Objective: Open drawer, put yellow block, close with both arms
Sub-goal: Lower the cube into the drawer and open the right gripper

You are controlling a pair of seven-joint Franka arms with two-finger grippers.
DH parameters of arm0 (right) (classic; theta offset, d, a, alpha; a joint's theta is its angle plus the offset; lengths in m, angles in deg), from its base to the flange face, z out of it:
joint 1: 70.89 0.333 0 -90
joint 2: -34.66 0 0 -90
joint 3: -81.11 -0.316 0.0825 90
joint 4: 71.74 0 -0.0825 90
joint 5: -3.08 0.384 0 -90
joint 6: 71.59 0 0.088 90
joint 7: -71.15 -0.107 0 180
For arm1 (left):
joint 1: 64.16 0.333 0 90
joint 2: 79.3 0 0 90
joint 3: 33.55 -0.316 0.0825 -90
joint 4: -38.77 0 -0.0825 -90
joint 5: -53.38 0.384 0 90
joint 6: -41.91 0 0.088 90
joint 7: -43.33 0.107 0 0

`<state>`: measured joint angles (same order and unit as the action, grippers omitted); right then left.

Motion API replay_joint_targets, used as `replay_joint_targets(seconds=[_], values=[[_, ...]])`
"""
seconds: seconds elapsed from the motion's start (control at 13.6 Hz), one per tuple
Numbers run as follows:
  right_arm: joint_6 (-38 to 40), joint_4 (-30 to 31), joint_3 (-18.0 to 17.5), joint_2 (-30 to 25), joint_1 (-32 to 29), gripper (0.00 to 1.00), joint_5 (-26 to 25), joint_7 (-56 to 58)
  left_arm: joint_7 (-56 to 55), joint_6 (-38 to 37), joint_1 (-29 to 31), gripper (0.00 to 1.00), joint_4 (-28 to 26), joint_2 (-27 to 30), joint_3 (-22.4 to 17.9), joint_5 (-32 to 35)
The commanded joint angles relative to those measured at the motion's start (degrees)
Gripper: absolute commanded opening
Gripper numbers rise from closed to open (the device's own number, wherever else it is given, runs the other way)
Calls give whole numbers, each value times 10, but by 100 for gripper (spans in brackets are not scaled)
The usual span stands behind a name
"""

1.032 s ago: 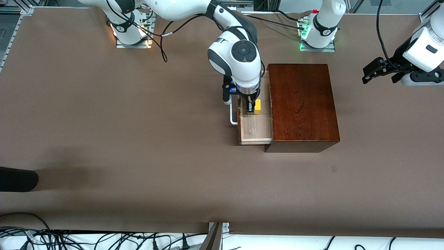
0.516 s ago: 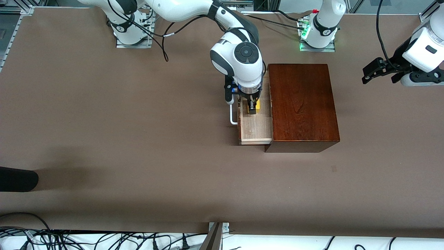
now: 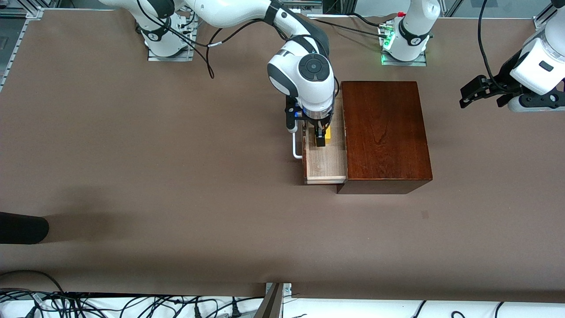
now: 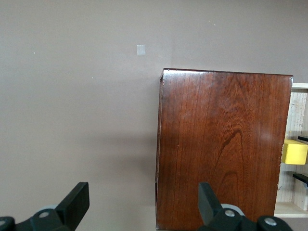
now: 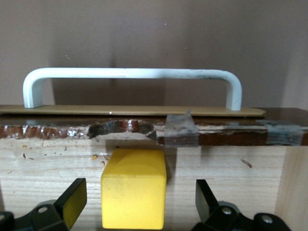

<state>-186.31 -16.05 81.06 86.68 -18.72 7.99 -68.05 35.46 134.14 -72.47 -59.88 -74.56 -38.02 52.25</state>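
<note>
Drawer (image 3: 325, 164) of pale wood stands pulled out of the glossy dark-brown wooden box (image 3: 385, 130) in our front view, the right gripper (image 3: 321, 138) down in it at the small yellow block (image 3: 327, 133), the left gripper (image 3: 474, 90) waiting over bare table toward the left arm's end. From the left wrist we see open fingers (image 4: 77, 202) over the box (image 4: 221, 144). From the right wrist we see fingers (image 5: 72, 195) spread clear of the block (image 5: 134, 195), which rests on the drawer floor (image 5: 231, 192) near the white bar handle (image 5: 132, 77).

Right arm: bent downward, right gripper (image 3: 321, 140) pointing straight down, jaws apart. Left arm: waiting, raised, left gripper (image 3: 468, 95) pointing straight down, jaws apart.
</note>
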Motion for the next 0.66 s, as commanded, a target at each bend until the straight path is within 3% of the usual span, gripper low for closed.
replay_joint_targets(seconds=[0.0, 0.29, 0.59], values=[[28, -1, -1, -14, -2, 100, 9, 11, 0, -6, -1, 100, 14, -5, -1, -3], [103, -8, 1, -104, -19, 100, 9, 54, -1, -6, -1, 100, 14, -4, 0, -3], [188, -8, 9, -187, -42, 100, 9, 185, -17, -6, -10, 100, 20, -7, 2, -6]])
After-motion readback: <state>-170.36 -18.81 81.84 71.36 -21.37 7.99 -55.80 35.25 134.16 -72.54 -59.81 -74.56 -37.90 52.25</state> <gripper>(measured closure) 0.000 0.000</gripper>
